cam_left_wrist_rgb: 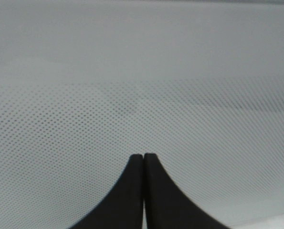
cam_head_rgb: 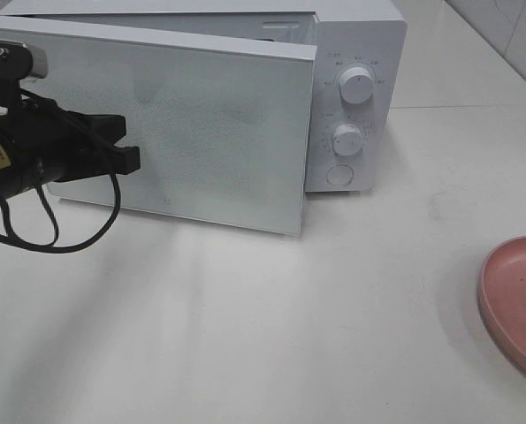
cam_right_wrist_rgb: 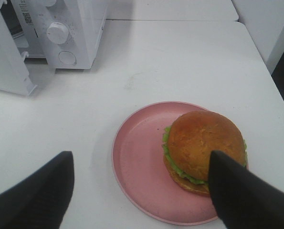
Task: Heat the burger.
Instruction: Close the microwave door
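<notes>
My right gripper (cam_right_wrist_rgb: 142,191) hangs wide open, empty, above the round golden-bunned burger (cam_right_wrist_rgb: 204,150) sitting off-centre on the round pink plate (cam_right_wrist_rgb: 137,157), nearer one finger, while my shut left gripper (cam_left_wrist_rgb: 143,191) fronts the white microwave door (cam_head_rgb: 165,124).

The white microwave's dotted glass door (cam_head_rgb: 174,124) is standing partly open — blocking the cavity from the front. Bare white tabletop (cam_head_rgb: 271,327) is lying open between it and the round pink plate (cam_head_rgb: 519,300).
</notes>
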Available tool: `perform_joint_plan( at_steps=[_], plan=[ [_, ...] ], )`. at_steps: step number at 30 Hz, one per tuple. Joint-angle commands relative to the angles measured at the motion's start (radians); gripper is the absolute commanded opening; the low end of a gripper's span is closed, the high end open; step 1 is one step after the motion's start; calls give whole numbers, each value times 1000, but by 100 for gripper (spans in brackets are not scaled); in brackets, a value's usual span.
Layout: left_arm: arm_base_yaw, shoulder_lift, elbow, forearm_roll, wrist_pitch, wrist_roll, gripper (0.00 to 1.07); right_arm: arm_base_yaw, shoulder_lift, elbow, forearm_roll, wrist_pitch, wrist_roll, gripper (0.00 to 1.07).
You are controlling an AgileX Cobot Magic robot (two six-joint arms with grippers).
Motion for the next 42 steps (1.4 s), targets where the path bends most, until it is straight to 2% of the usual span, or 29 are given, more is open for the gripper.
perform_joint_plan(
  at_steps=[1,3,5,8,15,18,21,23,36,42],
  plan=[
    [-48,24,-49,-67,7,21,0,-3,-28,2,-2,-11,-9,76],
    [-59,32,-59,-72,8,22,0,-3,-28,2,-2,-11,-9,76],
    [-99,67,-121,-97,27,23,0,-3,-28,2,-2,-11,-9,76],
    [-107,75,-138,-110,39,25,0,-3,-28,2,-2,-11,-9,76],
    [-172,143,-250,-215,60,60,0,-3,-28,2,-2,-11,-9,76],
    [-192,168,-288,-231,72,78,0,-3,-28,2,-2,-11,-9,76],
    [-196,176,-300,-236,80,82,0,-3,-28,2,-2,-11,-9,76],
    [-204,217,-357,-250,114,86,0,-3,-28,2,-2,-11,-8,76],
    [-204,286,-466,-283,148,86,0,-3,-28,2,-2,-11,-9,76],
    [-204,330,-555,-313,164,98,0,-3,-28,2,-2,-11,-8,76]
  ],
)
